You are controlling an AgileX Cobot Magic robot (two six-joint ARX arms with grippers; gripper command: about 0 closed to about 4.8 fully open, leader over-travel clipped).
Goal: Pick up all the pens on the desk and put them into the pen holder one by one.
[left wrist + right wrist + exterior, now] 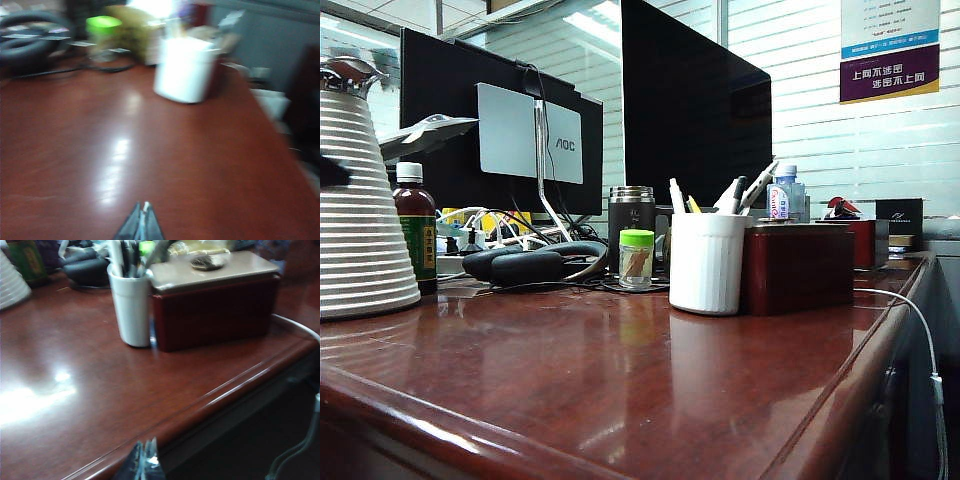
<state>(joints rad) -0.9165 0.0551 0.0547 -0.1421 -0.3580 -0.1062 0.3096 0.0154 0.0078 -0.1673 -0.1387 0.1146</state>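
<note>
The white ribbed pen holder (707, 263) stands on the reddish-brown desk (620, 390), against a dark red box (798, 268). Several pens stand in it, among them a white pen (676, 196) and a white pen with a clip (757, 186). No pen lies on the bare wood in any view. My left gripper (143, 207) is shut and empty over the open desk, well short of the blurred pen holder (184, 70). My right gripper (146, 447) is shut and empty over the desk's rounded edge (200, 405), with the pen holder (131, 310) far ahead. The tip of one gripper shows at the left edge of the exterior view.
Behind the holder are a dark steel tumbler (631, 212), a small green-lidded jar (636, 259), black headphones (535, 263) and two monitors (695, 110). A brown bottle (416, 240) and a white ribbed cone (360, 220) stand at the left. A white cable (910, 310) hangs over the right edge.
</note>
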